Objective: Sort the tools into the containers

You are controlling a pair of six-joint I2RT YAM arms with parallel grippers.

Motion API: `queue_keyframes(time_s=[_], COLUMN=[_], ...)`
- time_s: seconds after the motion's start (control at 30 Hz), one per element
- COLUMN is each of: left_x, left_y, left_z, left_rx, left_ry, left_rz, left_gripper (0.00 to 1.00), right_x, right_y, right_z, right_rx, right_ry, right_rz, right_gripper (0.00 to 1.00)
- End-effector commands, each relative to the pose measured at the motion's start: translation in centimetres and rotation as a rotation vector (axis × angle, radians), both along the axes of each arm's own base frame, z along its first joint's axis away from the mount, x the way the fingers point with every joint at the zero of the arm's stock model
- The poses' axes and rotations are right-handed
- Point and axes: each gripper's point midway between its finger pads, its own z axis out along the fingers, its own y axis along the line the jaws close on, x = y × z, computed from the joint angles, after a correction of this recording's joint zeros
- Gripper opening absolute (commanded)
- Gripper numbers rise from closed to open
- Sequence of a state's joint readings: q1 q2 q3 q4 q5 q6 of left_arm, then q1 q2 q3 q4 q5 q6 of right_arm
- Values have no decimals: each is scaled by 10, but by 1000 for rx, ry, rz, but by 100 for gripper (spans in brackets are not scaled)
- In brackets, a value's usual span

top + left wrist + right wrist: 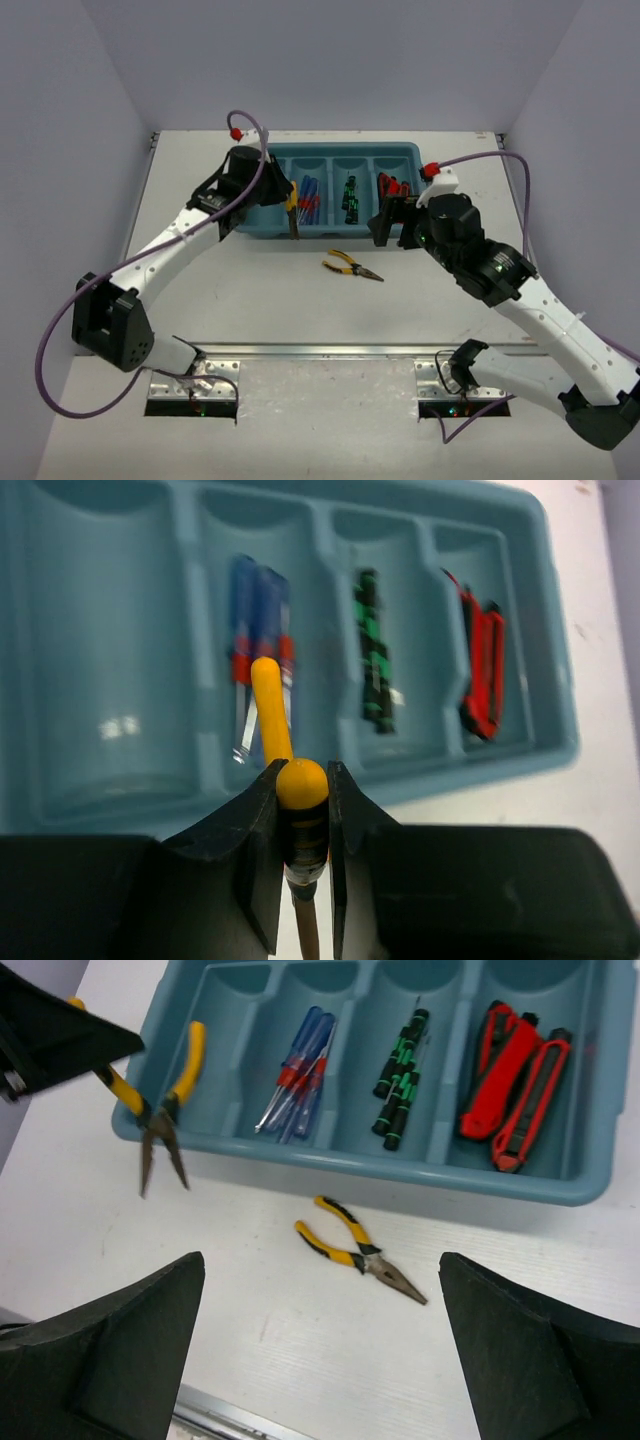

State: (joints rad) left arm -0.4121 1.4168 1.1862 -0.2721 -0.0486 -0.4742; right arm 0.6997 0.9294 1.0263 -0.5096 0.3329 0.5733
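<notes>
Yellow-handled pliers (160, 1100) hang nose-down at the near left corner of the teal tray (420, 1168), one handle clamped in the left hand (302, 790). A second pair of pliers (355, 1258) lies on the counter (250, 1290) just near of the tray. From left, the first compartment holds nothing, then blue-and-red screwdrivers (298, 1070), black-and-green screwdrivers (400, 1075), and red-and-black utility knives (515, 1080). The right hand (320, 1345) is spread wide, holding nothing, near the tray's right end

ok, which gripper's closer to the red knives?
Right. The right gripper hangs open just on the near side of the knives; the left gripper, shut on pliers, is near the tray's left end.
</notes>
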Motion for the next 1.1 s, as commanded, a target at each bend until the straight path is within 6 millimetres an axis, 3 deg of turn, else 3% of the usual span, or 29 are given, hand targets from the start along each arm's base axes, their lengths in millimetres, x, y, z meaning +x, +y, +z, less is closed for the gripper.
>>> queue_keyframes(time_s=[0.0, 0.1, 0.23, 0.47, 0.53, 0.67, 0.8, 0.87, 0.93, 0.97, 1.07], left_x=[38, 68, 104, 146, 152, 160, 157, 151, 137, 124, 80], left_y=[55, 88, 99, 90, 84, 73, 82, 86, 94, 101, 108], left_z=[24, 25, 13, -52, -53, -49, -46, -37, -3, 14, 32], left_rx=[154, 221, 349, 416, 399, 369, 383, 373, 344, 321, 206], left_ry=[-35, -7, 30, 149, 135, 96, 118, 110, 58, 50, 52], left_rz=[120, 217, 242, 116, 91, 49, 97, 129, 186, 236, 330], left_gripper=[0, 0, 0, 0, 2, 19, 64, 76, 90, 94, 99], right_x=[-2, -5, -7, -22, -31, -41, -45, -44, -44, -42, -34], right_y=[-20, -27, -28, -3, 8, 19, 23, 24, 28, 29, 32], right_z=[-6, -13, -27, -62, -69, -79, -91, -98, -113, -121, -139], right_rx=[-87, -115, -167, -234, -228, -217, -217, -222, -236, -252, -283], right_ry=[-26, -25, 8, 108, 119, 150, 185, 204, 252, 288, 337], right_rz=[-32, -35, -10, 218, 309, 406, 433, 433, 448, 446, 428], right_gripper=[99, 99, 99, 99, 99, 99, 99, 99, 99, 99, 89])
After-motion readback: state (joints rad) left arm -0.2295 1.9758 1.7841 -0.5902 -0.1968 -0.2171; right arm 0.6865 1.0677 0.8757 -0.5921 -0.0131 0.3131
